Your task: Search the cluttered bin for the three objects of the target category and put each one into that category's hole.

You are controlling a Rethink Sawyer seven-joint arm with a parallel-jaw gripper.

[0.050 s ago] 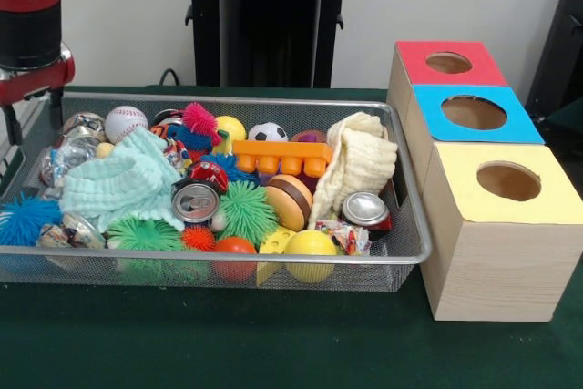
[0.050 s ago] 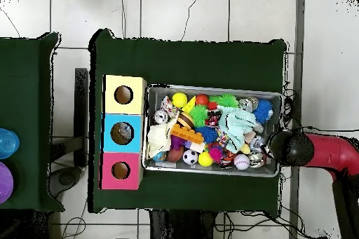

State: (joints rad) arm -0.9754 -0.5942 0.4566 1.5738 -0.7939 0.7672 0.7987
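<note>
A wire mesh bin point(image 1: 412, 225) point(image 2: 214, 90) holds a jumble of toys. Two crushed cans point(image 1: 195, 202) point(image 1: 365, 209) lie near its front, with a mint cloth point(image 1: 123, 184), a cream cloth point(image 1: 360, 161), an orange toy block point(image 1: 282, 157), a baseball point(image 1: 125, 121), a soccer ball point(image 1: 268, 133), a yellow ball point(image 1: 311, 243) and several spiky balls point(image 1: 246, 211). Beside the bin stand three wooden boxes with holes: red-topped point(image 1: 448, 62), blue-topped point(image 1: 474, 112), yellow-topped point(image 1: 508, 181). My gripper point(image 1: 34, 127) hangs open and empty over the bin's far left corner. From overhead the arm's head point(image 2: 291, 147) hides it.
The bin and boxes sit on a dark green table point(image 1: 273, 343). In the overhead view a second green table point(image 2: 24, 124) stands to the left with blue and purple items point(image 2: 5, 141) at its edge. The red arm point(image 2: 333, 153) reaches in from the right.
</note>
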